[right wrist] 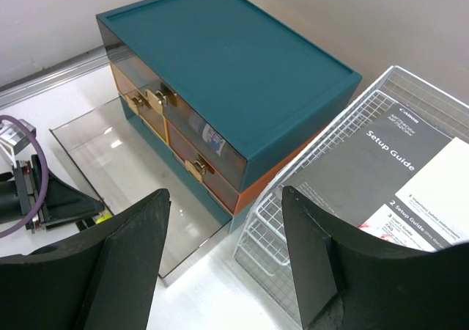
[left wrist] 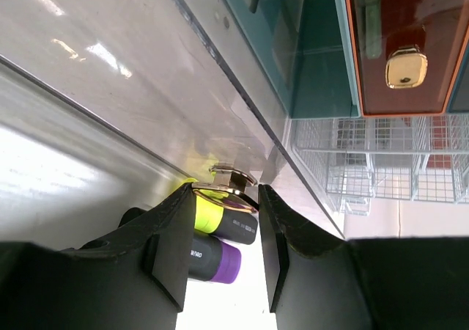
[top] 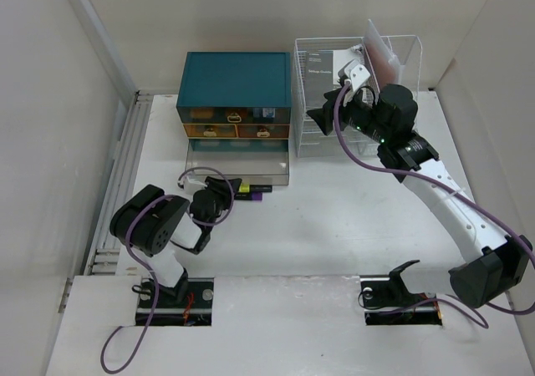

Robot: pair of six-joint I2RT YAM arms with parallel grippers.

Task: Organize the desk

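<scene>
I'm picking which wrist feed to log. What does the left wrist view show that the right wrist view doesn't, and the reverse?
Only the left wrist view shows the purple-capped marker ahead of the left gripper. Only the right wrist view shows the Setup Guide booklet. Both show the teal drawer unit, the wire basket and the clear drawer.

The drawer cabinet (top: 235, 92) stood at the back of the table (top: 318, 234), left of the middle. The wire basket (top: 311, 139) sat just beside it on the right, with a booklet (right wrist: 366, 169) lying in it. The cabinet's clear bottom drawer stood pulled out. Two markers (top: 253, 190) lay side by side just before the drawer's near edge, beyond the fingers of the left gripper (left wrist: 227, 198). The right gripper (right wrist: 223, 194) hung above the basket.
</scene>
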